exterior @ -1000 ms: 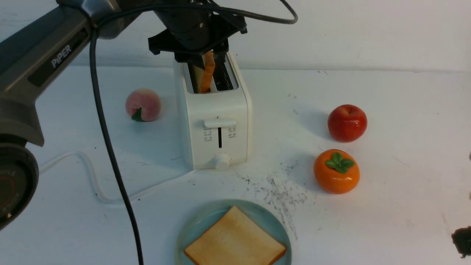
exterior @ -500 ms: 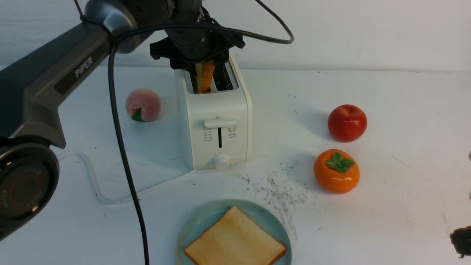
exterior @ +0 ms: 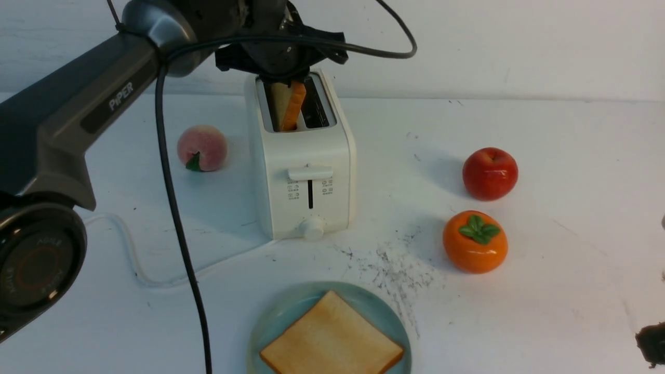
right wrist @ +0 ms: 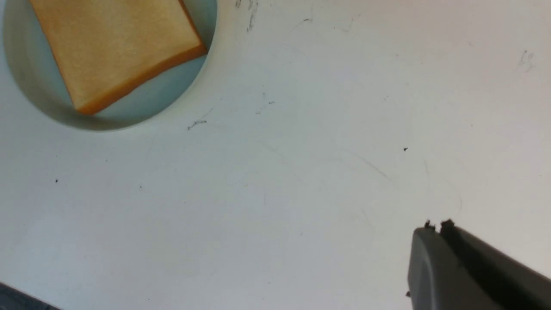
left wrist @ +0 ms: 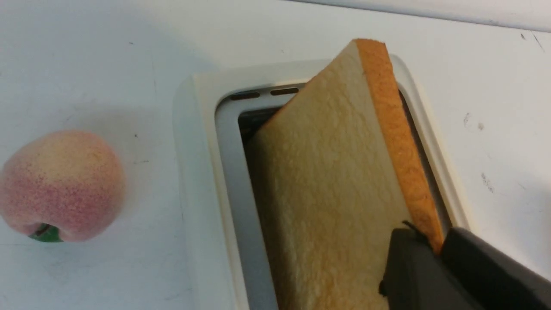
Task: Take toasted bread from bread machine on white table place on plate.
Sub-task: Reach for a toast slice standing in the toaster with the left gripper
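One toast slice stands leaning in the left slot of the toaster, with its top corner above the rim. The left gripper is clamped on it only at the crust corner. Such a small hold is the main risk, I think. During the lift the slice may turn around the pinch point, or slip out and fall back into the slot or onto the white table. Because it leans across the slot, its lower edge may also catch on the rim and drag the toaster along. The other slice lies flat on the plate and covers most of it, so a second one could slide off when put down.

The left arm reaches from the near left forward over the toaster, with the wrist bent so that the gripper points down into the slot. The right gripper hangs over the table, off to the right of the plate, with its jaws together and holding nothing.
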`<state>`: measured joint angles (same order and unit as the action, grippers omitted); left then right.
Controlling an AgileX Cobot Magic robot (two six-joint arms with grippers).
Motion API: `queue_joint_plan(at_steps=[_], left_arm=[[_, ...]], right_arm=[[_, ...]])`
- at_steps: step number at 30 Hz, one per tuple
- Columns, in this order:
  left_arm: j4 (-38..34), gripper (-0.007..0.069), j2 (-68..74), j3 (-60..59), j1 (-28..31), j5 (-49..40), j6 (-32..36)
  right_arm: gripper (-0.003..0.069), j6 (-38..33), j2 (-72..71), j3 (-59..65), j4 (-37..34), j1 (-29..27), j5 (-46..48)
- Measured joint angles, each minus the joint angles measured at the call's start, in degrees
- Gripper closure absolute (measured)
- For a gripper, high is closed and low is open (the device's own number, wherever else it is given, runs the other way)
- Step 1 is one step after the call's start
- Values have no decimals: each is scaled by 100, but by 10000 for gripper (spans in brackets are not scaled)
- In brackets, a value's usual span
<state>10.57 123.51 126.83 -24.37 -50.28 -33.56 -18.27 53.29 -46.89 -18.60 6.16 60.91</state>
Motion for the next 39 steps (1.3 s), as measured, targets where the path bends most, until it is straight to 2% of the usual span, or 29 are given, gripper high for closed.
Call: queue_joint_plan(at_steps=[14, 30, 36, 39], left_arm=[[64, 613, -205, 135, -7, -667, 19], [283, 615, -115, 170, -7, -869, 19], [421, 513, -39, 186, -13, -870, -2], [543, 391, -9, 186, -13, -958, -6]], right_arm=[[630, 0, -6, 18, -53, 0, 0], [624, 0, -6, 18, -127, 0, 0], [618, 0, -6, 18, -127, 0, 0], [615, 0, -6, 18, -127, 0, 0]])
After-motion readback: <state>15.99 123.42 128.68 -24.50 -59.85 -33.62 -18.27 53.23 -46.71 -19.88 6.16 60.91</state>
